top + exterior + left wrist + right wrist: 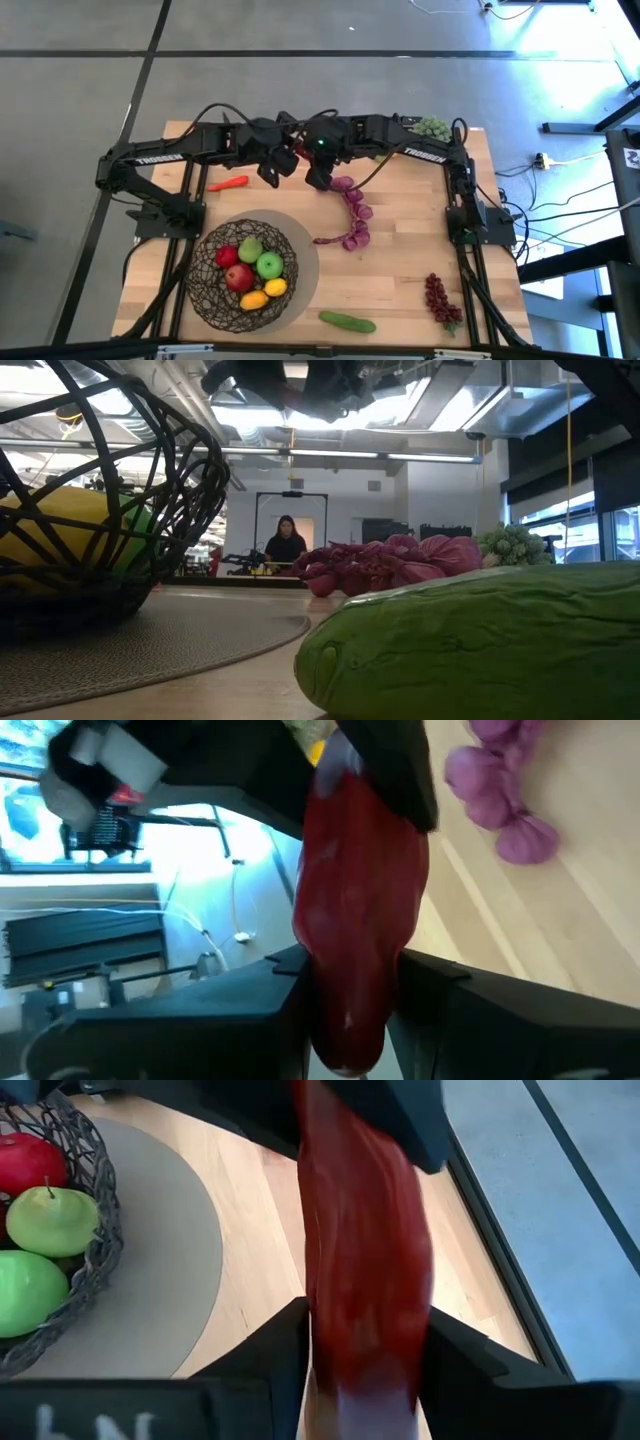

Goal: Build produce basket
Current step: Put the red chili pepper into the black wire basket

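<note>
**Red piece passed between the two tools above the desk**

High view: both arms meet at twelve o'clock on the desk (420, 250). The basket (205, 285), at seven o'clock, holds apples and yellow fruit; purple onions (355, 215) lie centre.

Left wrist view: the left tool (345, 990) pinches a long red piece (355, 910), fingers narrowly parted around it.

Right wrist view: the right tool (365, 1345) flanks that piece; whether it grips, I cannot tell. It looks light, smooth, probably slippery: take it mid-body.

The high view looks straight down on the whole table (400, 260), the low view skims level across it past the cucumber (480, 640), and both wrist views sit close behind a red piece (355, 920), the right one showing the basket (245, 270).
</note>
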You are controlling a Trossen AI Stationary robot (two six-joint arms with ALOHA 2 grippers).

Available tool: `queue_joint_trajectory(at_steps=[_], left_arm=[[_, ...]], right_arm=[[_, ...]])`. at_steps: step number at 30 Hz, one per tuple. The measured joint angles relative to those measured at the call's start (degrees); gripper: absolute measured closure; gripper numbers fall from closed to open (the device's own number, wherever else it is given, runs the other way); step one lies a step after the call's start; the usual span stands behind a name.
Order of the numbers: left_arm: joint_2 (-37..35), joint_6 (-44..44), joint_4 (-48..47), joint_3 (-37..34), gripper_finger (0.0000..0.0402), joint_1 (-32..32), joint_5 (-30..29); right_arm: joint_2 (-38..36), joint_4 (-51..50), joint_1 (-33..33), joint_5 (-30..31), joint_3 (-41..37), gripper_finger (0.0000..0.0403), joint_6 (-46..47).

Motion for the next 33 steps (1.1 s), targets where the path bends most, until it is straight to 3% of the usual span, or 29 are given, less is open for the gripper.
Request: queue_joint_trajectory(at_steps=[15,19,23,28,33], left_arm=[[0.0,-12.6,-14.4,0.0,0.0332,0.0,-3.3],[-1.6,-19.5,-19.9,0.2,0.0332,0.0,-1.1],[-5.1,-29.5,-26.7,-0.1,0.0332,-0.1,7.9],[-9.8,-42.9,-28.6,0.0,0.0332,-0.1,22.4],[-14.7,-52.7,-30.0,0.1,0.0332,-1.1,29.9]], right_arm=[[-1.9,-1.6,0.4,0.6,0.2,0.0245,-3.1],[-2.2,-2.3,0.9,0.5,0.2,0.0245,-3.2],[-4.2,-2.0,1.2,0.2,0.3,0.0244,-3.4],[-6.1,-2.0,1.2,0.6,0.5,0.0244,-3.3],[-8.3,-1.7,1.2,0.9,0.6,0.0244,-3.5]])
